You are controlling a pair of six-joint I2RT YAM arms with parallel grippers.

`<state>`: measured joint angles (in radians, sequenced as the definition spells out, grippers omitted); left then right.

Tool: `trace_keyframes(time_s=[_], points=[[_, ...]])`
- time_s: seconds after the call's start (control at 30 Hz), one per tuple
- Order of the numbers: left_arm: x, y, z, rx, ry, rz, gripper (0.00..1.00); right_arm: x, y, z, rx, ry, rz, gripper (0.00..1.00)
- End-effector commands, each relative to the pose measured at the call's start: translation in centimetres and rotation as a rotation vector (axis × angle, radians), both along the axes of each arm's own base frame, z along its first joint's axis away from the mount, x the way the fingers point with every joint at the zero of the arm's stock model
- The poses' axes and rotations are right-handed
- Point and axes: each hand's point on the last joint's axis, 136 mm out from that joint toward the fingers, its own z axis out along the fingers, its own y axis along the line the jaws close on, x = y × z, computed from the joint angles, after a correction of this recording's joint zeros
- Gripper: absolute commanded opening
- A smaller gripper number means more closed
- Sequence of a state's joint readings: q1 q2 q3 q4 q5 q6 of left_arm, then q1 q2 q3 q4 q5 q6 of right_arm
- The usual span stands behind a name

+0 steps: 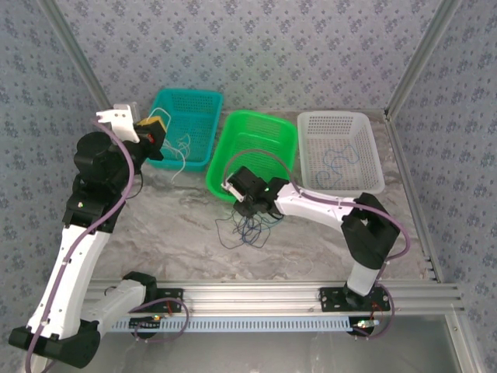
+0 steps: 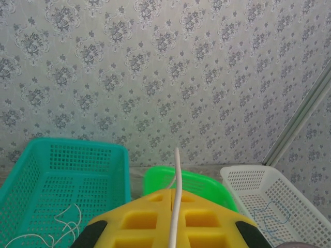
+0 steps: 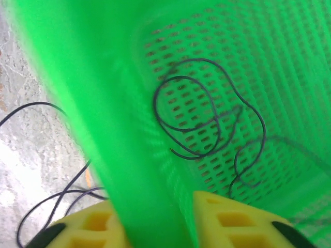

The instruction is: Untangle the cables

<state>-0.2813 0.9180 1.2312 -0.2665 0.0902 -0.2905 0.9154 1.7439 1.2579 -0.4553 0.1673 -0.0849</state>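
Note:
My left gripper [image 1: 155, 134] hangs raised over the teal basket [image 1: 186, 94], shut on a whitish cable [image 2: 177, 173] that runs up between its yellow fingers. That cable's loops [image 1: 180, 152] trail down into the teal basket. My right gripper [image 1: 238, 191] sits at the near rim of the green basket [image 1: 220, 160]. Its yellow fingers stand either side of the basket's wall [image 3: 103, 103] and are closing on it. A black cable [image 3: 186, 103] lies looped inside the green basket. A tangle of dark and blue cables [image 1: 247, 225] lies on the table in front of it.
A white basket [image 1: 334, 115] at the right holds a thin blue cable [image 1: 342, 159]. The three baskets stand side by side at the back of the marble table. Patterned walls and metal posts close in the sides. The rail with the arm bases runs along the near edge.

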Motion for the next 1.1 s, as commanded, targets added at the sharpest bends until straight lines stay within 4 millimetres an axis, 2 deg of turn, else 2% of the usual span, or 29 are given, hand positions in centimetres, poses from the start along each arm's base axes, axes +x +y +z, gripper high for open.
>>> trace_keyframes(time_s=[0.0,0.13,0.33,0.5,0.6,0.73,0.87,0.97,1.0,1.07], points=[[-0.2,0.0,0.5,-0.015,-0.018,-0.008,0.07,0.4,-1.0,0.9,-0.020,-0.008,-0.016,0.14],[0.1,0.1,0.5,-0.014,-0.016,-0.002,0.06,1.3,-1.8,3.4,-0.006,-0.060,0.000,0.11],[0.6,0.1,0.1,-0.023,-0.007,-0.005,0.07,2.6,-2.7,4.4,-0.024,-0.069,0.078,0.12],[0.9,0.1,-0.1,-0.027,0.000,-0.005,0.07,3.5,-2.7,3.2,-0.091,-0.065,0.176,0.12],[1.2,0.1,-0.4,-0.029,0.006,-0.002,0.06,4.4,-2.0,2.5,-0.111,-0.078,0.238,0.13],[1.5,0.2,-0.8,-0.035,0.020,0.000,0.07,5.7,-1.2,0.7,-0.163,-0.072,0.293,0.12],[1.8,0.6,-1.3,-0.035,0.033,0.012,0.07,7.2,-1.6,-0.8,-0.187,-0.056,0.281,0.12],[2.2,1.1,-1.6,-0.045,0.042,0.020,0.07,8.4,-2.4,-0.7,-0.170,-0.070,0.232,0.14],[2.3,1.2,-1.7,-0.051,0.047,0.018,0.07,8.7,-2.4,-0.2,-0.154,-0.073,0.217,0.19],[2.5,1.1,-1.9,-0.060,0.050,0.013,0.06,8.5,-2.2,1.0,-0.122,-0.088,0.212,0.23]])
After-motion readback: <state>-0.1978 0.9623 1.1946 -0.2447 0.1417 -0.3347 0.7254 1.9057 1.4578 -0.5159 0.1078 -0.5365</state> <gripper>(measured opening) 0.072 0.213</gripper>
